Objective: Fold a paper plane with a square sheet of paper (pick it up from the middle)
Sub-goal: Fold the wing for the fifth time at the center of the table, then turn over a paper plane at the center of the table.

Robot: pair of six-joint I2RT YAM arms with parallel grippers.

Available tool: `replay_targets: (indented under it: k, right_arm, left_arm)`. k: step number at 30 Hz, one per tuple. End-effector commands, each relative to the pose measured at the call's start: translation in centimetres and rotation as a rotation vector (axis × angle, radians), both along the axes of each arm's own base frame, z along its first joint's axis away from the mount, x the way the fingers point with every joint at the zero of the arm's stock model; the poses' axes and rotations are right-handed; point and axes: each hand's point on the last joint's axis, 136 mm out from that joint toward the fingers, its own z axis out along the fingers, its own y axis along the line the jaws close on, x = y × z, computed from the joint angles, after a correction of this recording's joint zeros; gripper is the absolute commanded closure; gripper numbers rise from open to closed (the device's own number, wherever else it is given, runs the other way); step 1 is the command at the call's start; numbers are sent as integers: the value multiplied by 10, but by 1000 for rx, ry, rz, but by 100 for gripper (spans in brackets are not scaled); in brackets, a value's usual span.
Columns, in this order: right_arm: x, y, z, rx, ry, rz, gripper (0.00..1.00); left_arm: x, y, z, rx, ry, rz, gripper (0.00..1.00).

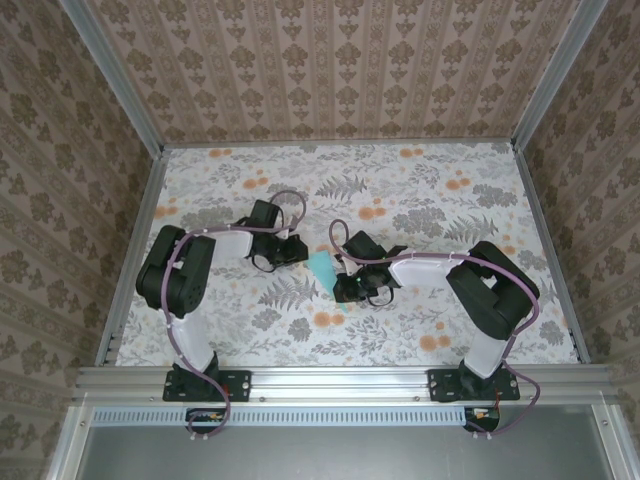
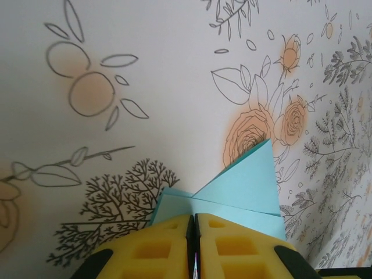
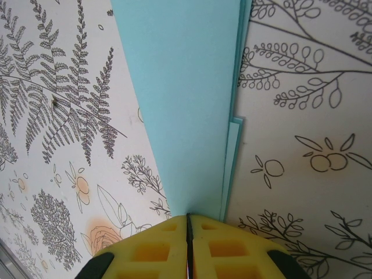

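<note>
The sheet of paper point(image 1: 322, 268), thin, matte turquoise and folded into layered panels with sharp creases, is located at the centre of the top view, between the two grippers. The left gripper point(image 2: 193, 224) is nearly closed over one edge of it, yellow recessed pads point(image 2: 151, 250) close together. The right gripper point(image 3: 188, 224) is clamped on a long straight fold. Open room remains on the smooth floral-printed table point(image 1: 420, 190) toward the upper frame edge.
</note>
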Motion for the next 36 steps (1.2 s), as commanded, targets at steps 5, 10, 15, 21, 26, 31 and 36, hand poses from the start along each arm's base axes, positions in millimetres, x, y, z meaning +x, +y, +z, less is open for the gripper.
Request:
replay_targets:
  k: [5,10,15,21,26,31,36]
  right_arm:
    - [-19,-26,-20,-111,94,-43,89]
    - [25,8,39,35,-72,-78,82]
    - [54,2,89,60,-225,-166,55]
    - [76,-48,100,23,-279,-273,37]
    - [87,-85,97,-38,-332,-313,27]
    - [94,-117,81,-71,-338,-400,20]
    - [94,-136,73,-106,-342,-440,19]
  left_arm:
    - [33,42,4,156,-82,103,84]
    - [41,41,50,139,-138,150,76]
    - [32,49,78,176,-167,210,63]
    - [8,65,90,326,-151,276,45]
    - [-22,43,87,403,-107,257,36]
    - [-43,9,79,404,-38,275,33]
    - [-46,-16,70,392,36,302,33]
